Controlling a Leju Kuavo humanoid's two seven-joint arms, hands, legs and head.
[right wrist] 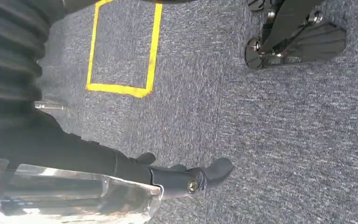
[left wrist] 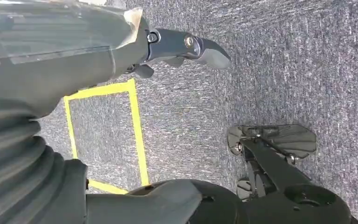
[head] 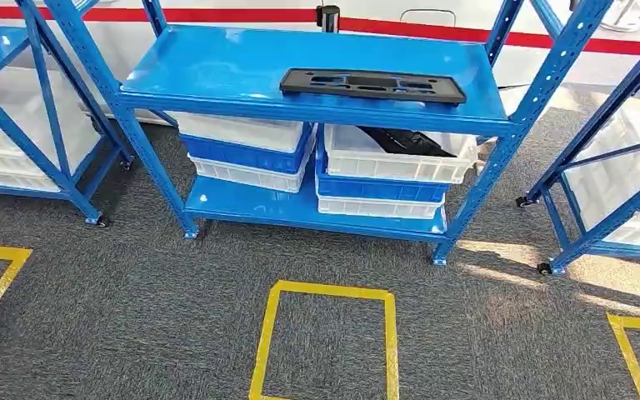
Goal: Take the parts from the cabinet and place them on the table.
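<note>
A blue metal shelving unit (head: 542, 79) is standing ahead of the robot on grey carpet (head: 175, 308), and a flat black part (head: 372, 85) is lying on its top shelf, toward the near edge and right of centre. The part is a long, thin plate with several cut-out openings along its length. On the lower shelf, white and blue bins (head: 246, 150) are sitting stacked in two piles; the top white bin on the right (head: 400, 158) is holding something dark, too hidden to identify. More blue shelving is standing to the left and right. A yellow taped square (head: 327, 343) is marking the floor in front of the unit.

Both arms are hanging down. The left hand (left wrist: 177, 51) is pointing at the carpet with nothing in it; one finger is reaching out straight while the others are tucked out of sight, so I cannot tell whether the hand is released or clenched. The right hand (right wrist: 186, 179) is likewise holding nothing, and its state is equally unclear.

The part looks like moulded plastic: probably light, stiff and fairly smooth. Being so flat, it is likely hard to lift from above; pinching its near long edge, or hooking fingers into a cut-out near the middle, should be keeping it balanced.
</note>
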